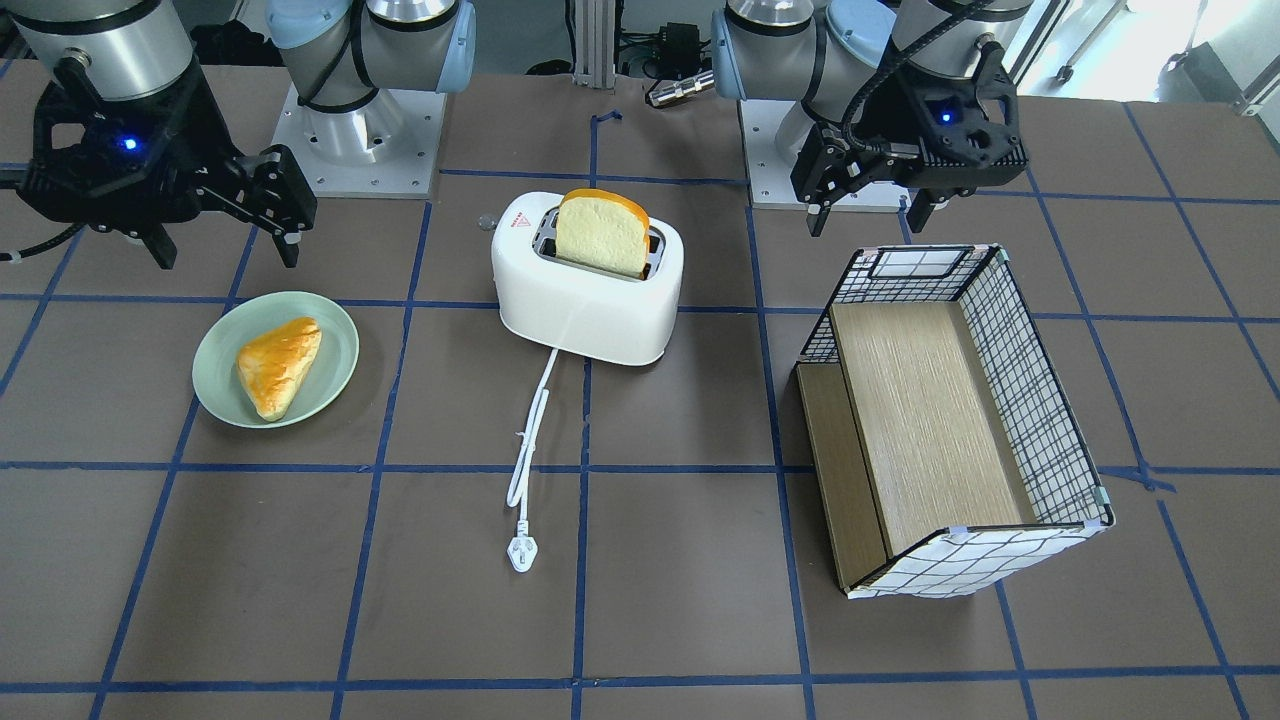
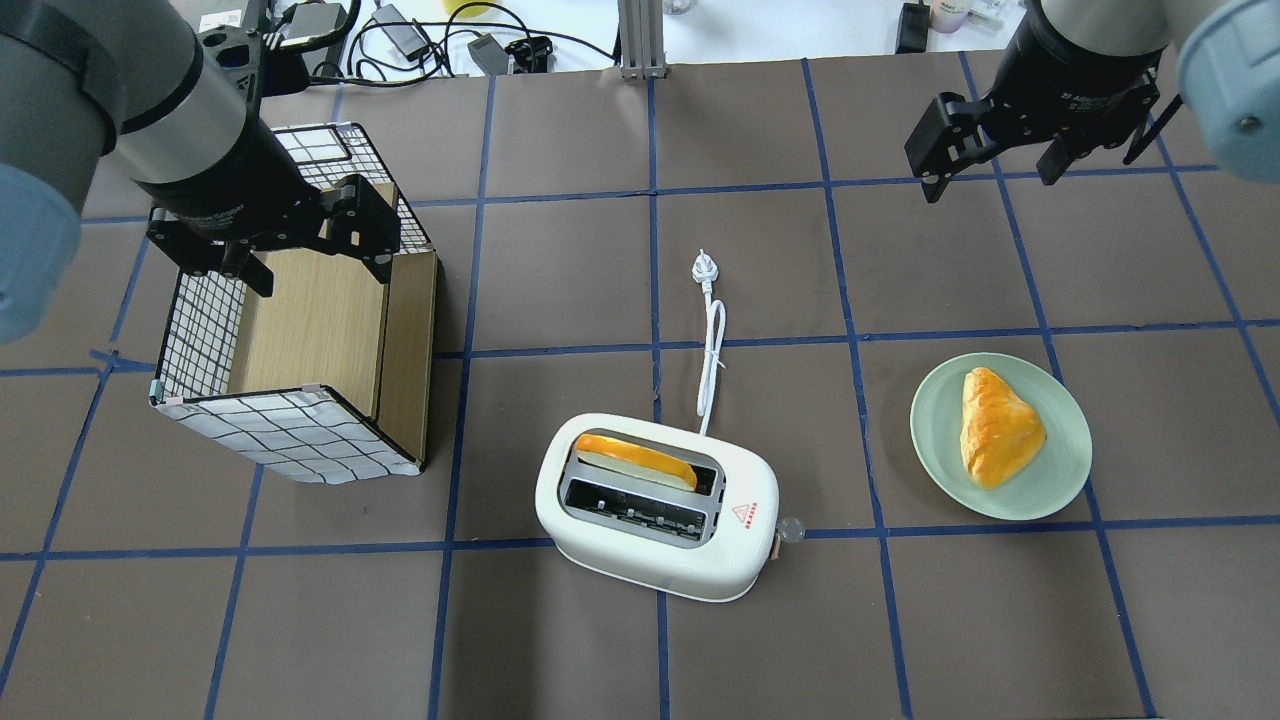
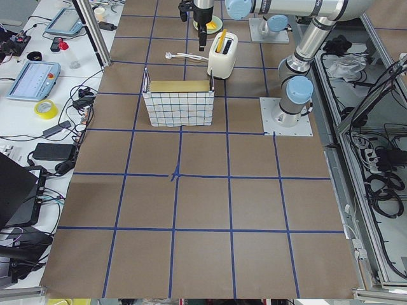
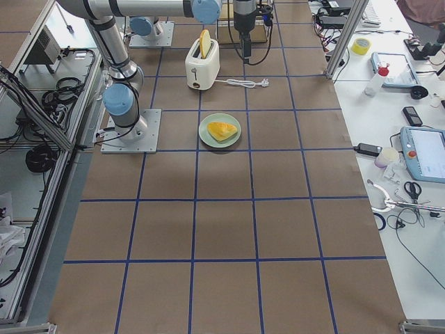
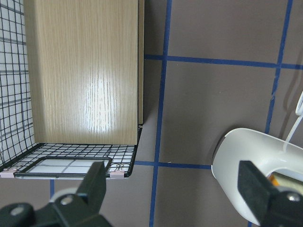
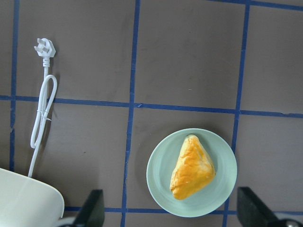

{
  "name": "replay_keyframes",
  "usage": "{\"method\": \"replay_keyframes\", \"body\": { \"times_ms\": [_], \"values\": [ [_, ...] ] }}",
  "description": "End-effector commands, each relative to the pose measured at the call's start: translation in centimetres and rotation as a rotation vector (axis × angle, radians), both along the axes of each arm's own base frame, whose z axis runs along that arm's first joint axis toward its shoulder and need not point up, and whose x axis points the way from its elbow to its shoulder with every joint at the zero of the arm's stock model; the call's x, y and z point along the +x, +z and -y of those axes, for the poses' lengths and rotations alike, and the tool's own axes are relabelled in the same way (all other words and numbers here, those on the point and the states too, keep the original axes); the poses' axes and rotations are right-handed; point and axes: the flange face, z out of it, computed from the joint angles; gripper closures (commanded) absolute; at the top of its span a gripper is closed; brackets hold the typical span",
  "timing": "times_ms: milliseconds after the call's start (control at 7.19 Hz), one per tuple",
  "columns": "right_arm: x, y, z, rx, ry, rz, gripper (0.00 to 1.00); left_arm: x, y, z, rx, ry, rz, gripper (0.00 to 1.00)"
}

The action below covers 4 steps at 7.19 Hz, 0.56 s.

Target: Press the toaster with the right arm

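Standing at the table's edge, I see the toaster (image 2: 650, 565) sitting near the middle of the mat, on the robot's side, between the wire basket (image 2: 290, 440) and the green plate (image 2: 1060, 490) that carries a pastry (image 2: 998, 428). 1 slice of bread (image 2: 635, 460) stands tall in the slot farther from the robot, and the other slot is bare. The white cord (image 2: 711, 360) trails away from the robot to a plug (image 2: 702, 266) lying loose on the mat.

The right gripper (image 2: 990, 180) hangs high beyond the plate, well apart from the toaster, its 2 fingers spread wide and holding nothing. The left gripper (image 2: 322, 275) hovers over the basket, also spread and empty.

The small grey lever knob (image 2: 791, 528) sticks out of the end that faces the plate, so it is on the right arm's side. To my eye the toaster is a light, hollow plastic shell with smooth rounded sides, poor to grip and likely to skid or rock if pushed sideways. I would not take hold of the body at all. The knob is the spot: come down on top of it with 1 fingertip, or with the fingers brought together, and push straight down along its slot. It is small and probably sprung, so an off-centre push could slip off. With the plug out, it may not latch.
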Motion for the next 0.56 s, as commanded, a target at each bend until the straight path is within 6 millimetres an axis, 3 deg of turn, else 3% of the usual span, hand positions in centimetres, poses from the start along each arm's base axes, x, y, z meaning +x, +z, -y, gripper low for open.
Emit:
{"method": "replay_keyframes", "body": {
  "times_ms": [0,417],
  "values": [
    [-0.06,-0.29,-0.25,0.033,-0.001,-0.008,0.00,0.00,-0.01,-0.01,0.001,0.000,0.000,0.00],
    [0.19,-0.56,-0.35,0.050,-0.001,0.017,0.00,0.00,-0.01,-0.01,0.001,0.000,0.000,0.00]
  ]
}}
